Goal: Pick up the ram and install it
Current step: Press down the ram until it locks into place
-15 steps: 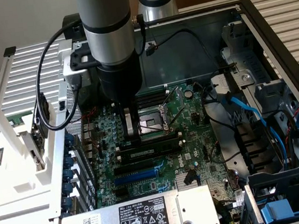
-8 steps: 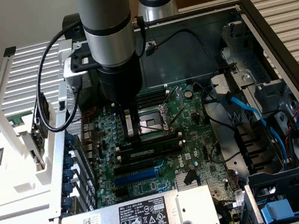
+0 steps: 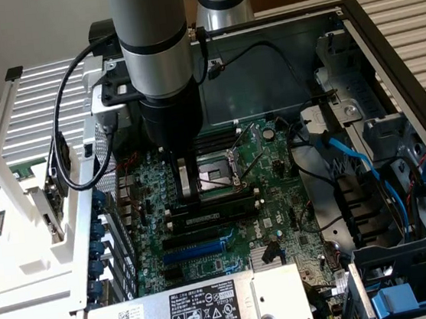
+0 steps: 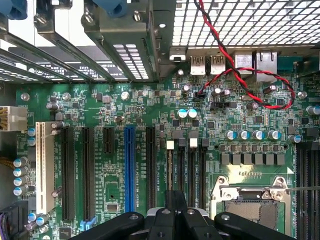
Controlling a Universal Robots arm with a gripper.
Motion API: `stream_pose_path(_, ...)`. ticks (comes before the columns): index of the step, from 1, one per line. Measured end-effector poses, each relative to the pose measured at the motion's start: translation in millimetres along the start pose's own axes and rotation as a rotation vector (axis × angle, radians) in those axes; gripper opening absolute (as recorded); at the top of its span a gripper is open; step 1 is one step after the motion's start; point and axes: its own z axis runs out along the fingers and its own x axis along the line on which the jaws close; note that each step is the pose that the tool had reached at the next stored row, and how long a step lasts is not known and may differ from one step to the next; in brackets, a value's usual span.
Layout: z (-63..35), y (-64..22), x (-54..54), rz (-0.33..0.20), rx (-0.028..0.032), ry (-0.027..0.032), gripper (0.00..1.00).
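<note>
Black gripper (image 4: 175,210) fingers at the bottom middle of the wrist view are pinched together right over the memory slots (image 4: 192,167), and in the middle of the exterior view what looks like the ram (image 3: 218,202) lies along the slot just under the tip. My worry: if the stick isn't square in the slot, pushing down could bend it or leave one end unlatched. Can't tell if the fingers actually pinch the ram or just sit on it, since the tool hides that spot.
</note>
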Motion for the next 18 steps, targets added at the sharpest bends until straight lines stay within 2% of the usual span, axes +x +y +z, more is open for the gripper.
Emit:
stream_pose_path(7, -0.2, 0.2, -0.2, 0.0, 0.0011, -0.0016, 0.11)
stream_pose_path(18, -15.4, 0.4, 0.4, 0.0, 0.0019, -0.0006, 0.11)
